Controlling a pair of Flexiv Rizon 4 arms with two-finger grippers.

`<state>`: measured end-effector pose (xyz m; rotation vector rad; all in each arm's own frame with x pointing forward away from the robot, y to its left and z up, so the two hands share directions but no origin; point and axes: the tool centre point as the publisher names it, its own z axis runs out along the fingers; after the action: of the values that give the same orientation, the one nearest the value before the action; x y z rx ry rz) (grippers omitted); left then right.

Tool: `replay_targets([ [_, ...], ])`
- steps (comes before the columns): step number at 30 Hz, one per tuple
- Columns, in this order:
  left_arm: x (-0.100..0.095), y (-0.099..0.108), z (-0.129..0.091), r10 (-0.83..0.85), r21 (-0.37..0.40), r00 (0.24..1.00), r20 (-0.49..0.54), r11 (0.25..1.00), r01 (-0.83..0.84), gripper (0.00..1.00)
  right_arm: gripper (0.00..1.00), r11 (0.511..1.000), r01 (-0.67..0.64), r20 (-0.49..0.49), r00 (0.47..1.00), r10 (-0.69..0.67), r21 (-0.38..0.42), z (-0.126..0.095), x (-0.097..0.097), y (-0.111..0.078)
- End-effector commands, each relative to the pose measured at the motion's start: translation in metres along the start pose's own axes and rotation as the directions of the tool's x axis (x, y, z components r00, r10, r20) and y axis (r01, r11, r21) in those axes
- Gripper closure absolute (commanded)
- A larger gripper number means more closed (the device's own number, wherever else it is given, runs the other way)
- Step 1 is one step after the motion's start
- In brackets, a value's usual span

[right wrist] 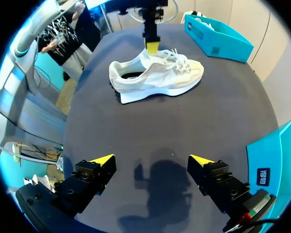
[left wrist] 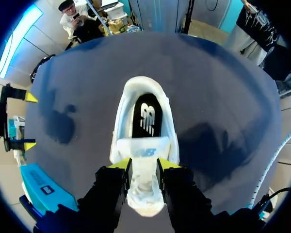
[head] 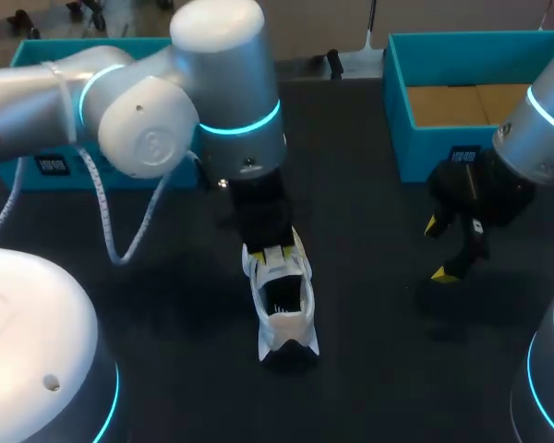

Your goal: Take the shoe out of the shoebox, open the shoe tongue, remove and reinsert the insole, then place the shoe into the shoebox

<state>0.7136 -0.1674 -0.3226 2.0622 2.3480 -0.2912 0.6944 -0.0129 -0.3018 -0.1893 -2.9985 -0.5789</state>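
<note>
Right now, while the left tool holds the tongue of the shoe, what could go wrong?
1. The left tool grips only the tongue, and nothing holds the shoe down on the table, so a pull may lift or tip it.
2. The right tool is open and well apart from the shoe, so it probably cannot steady it in time.

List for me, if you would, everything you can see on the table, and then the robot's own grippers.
Shoe: one, white, standing on its sole near the table's middle.
Insole: one, black, inside the shoe.
Left shoebox: one, teal, far left of the table.
Right shoebox: one, teal with a brown floor, far right.
Table: one, dark.
Left gripper: one, yellow-tipped, over the shoe, shut on its tongue.
Right gripper: one, yellow-tipped, open over bare table near the right shoebox.
</note>
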Motion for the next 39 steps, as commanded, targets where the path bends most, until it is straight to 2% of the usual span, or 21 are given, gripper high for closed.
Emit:
replay_targets([
  [1,-0.009,0.001,0.027,0.003,0.033,1.000,-0.011,0.999,-0.003,0.66,0.00,1.000,-0.001,0.002,1.000,0.001,0.003,0.000,0.001,0.000],
  [3,-0.009,-0.001,0.028,0.004,0.031,1.000,-0.016,1.000,-0.004,0.65,0.00,1.000,-0.001,0.002,1.000,0.001,0.003,0.000,0.001,0.000],
  [8,-0.007,-0.002,0.002,0.003,-0.015,1.000,0.002,1.000,-0.003,0.65,0.00,1.000,-0.001,0.002,1.000,0.001,0.003,0.000,0.001,0.000],
  [11,-0.006,-0.005,-0.002,0.004,-0.025,1.000,0.002,1.000,-0.004,0.65,0.00,1.000,-0.001,0.002,1.000,0.001,0.003,0.000,0.001,0.000],
  [19,-0.008,-0.007,0.037,-0.022,0.034,0.999,-0.041,0.999,0.023,0.65,0.00,1.000,-0.001,0.002,1.000,0.001,0.003,0.000,0.001,0.000],
  [23,-0.003,-0.009,0.025,-0.019,0.020,1.000,-0.023,1.000,0.020,0.65,0.00,1.000,-0.001,0.002,1.000,0.001,0.003,0.000,0.001,0.000],
  [28,0.001,-0.023,-0.013,-0.059,-0.032,0.998,-0.002,0.998,0.059,0.51,0.00,1.000,-0.001,0.002,1.000,0.001,0.003,0.000,0.001,0.000],
  [31,0.003,-0.032,-0.027,-0.187,-0.037,0.982,0.027,0.982,0.188,0.19,0.00,1.000,-0.001,0.002,1.000,0.001,0.003,0.000,0.001,0.000],
  [32,0.004,-0.035,-0.031,-0.233,-0.030,0.972,0.040,0.972,0.234,0.00,0.00,1.000,-0.001,0.002,1.000,0.001,0.003,0.000,0.001,0.000],
  [34,0.007,-0.042,-0.039,-0.276,-0.044,0.960,0.036,0.960,0.278,0.00,0.00,1.000,-0.001,0.002,1.000,0.001,0.003,0.000,0.001,0.000],
  [35,0.008,-0.047,-0.044,-0.283,-0.098,0.959,-0.010,0.955,0.280,0.00,0.00,1.000,-0.001,0.002,1.000,0.001,0.003,0.000,0.001,0.000],
  [39,0.008,-0.047,-0.044,-0.283,-0.098,0.959,-0.010,0.955,0.280,0.00,0.00,1.000,-0.001,0.002,1.000,0.001,0.003,0.000,0.001,0.000],
])
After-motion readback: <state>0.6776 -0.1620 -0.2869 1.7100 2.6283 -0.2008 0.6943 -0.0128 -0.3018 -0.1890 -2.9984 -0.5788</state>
